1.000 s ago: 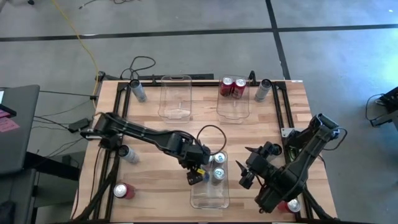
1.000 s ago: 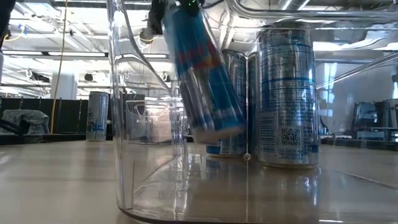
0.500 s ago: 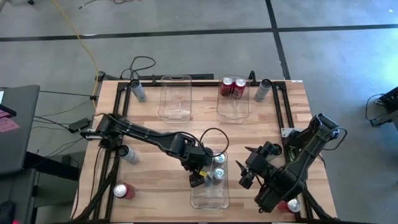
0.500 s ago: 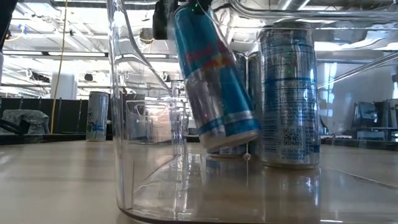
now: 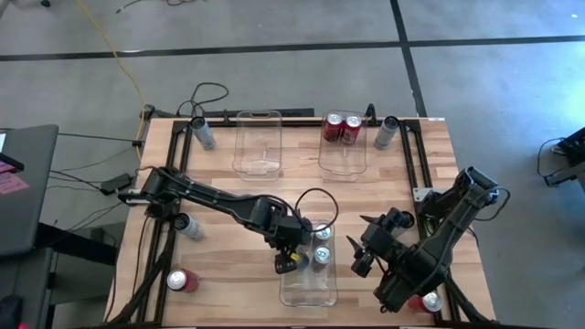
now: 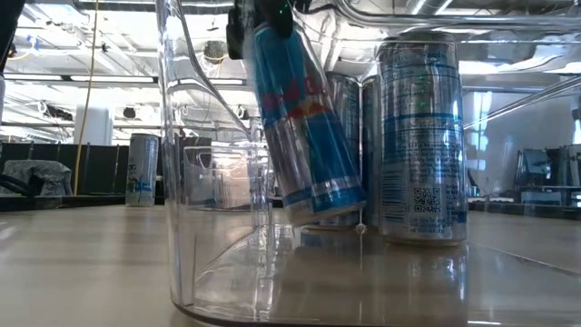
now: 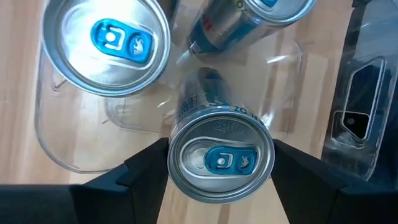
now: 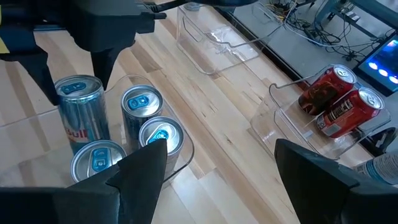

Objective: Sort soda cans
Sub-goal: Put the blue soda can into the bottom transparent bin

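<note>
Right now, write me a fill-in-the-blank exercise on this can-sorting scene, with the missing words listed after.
1. The left gripper holds a blue-and-silver can that hangs ____ rather than upright.
2. That can is being lowered into the clear bin nearest the arms, where ____ blue-and-silver cans already stand.
3. The far right bin holds two ____ cans.
4. The right gripper holds ____.

Missing words: tilted; three; red; nothing

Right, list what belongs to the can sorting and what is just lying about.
Job in hand:
- blue-and-silver can, tilted in the left gripper
- cans standing in the near bin
- two red cans in the far right bin
- loose red can
- empty far left bin

Lying about:
- yellow cable
- black cable
</note>
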Motion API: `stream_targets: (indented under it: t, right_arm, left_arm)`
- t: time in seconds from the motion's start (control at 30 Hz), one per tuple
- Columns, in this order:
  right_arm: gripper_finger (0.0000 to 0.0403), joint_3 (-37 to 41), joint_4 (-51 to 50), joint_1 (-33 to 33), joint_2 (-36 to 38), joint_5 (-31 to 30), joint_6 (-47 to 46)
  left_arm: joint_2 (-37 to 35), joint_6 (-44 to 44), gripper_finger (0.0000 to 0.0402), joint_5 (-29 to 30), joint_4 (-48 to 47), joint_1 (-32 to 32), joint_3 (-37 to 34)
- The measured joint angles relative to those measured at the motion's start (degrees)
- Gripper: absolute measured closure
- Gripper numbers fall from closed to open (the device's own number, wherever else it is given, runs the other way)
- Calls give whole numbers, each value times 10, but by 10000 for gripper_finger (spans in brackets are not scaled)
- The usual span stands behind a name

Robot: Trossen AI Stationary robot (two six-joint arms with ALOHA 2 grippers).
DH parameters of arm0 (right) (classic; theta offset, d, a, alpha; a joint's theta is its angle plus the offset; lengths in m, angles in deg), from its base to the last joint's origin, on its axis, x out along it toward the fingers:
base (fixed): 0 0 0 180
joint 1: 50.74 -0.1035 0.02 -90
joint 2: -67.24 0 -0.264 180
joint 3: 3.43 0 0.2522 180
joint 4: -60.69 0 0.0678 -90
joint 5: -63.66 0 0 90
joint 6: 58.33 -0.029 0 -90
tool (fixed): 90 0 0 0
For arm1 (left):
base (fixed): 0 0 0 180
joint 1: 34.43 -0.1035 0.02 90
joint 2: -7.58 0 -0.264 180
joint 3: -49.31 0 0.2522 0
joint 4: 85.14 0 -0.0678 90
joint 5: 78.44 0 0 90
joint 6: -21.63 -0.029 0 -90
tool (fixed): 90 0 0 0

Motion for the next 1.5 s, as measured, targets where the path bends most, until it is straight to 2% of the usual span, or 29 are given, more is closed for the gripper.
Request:
stream_targets:
  t: [0.3, 0.57, 0.73, 0.93, 1.0, 1.1, 1.3, 1.5]
  right_arm:
    - [88, 0, 0, 0, 0, 0, 0]
    - [88, 0, 0, 0, 0, 0, 0]
    - [88, 0, 0, 0, 0, 0, 0]
    - [88, 0, 0, 0, 0, 0, 0]
    - [88, 0, 0, 0, 0, 0, 0]
    - [88, 0, 0, 0, 0, 0, 0]
    - [88, 0, 0, -7, 0, 0, -1]
    - [88, 0, 0, -25, 0, -2, -1]
  left_arm:
    - [0, -22, 130, 11, 4, 2, 0]
    - [-2, -46, 127, 18, 35, 17, 0]
    - [-16, -41, 127, -2, 13, 18, 0]
    - [-50, -44, 127, 0, -17, 23, 0]
    - [-58, -53, 127, 20, -25, 29, 0]
    - [-60, -68, 127, 91, -51, 50, -1]
    - [-60, -75, 127, 211, -19, 98, -30]
    - [-64, -68, 127, 255, 13, 126, -71]
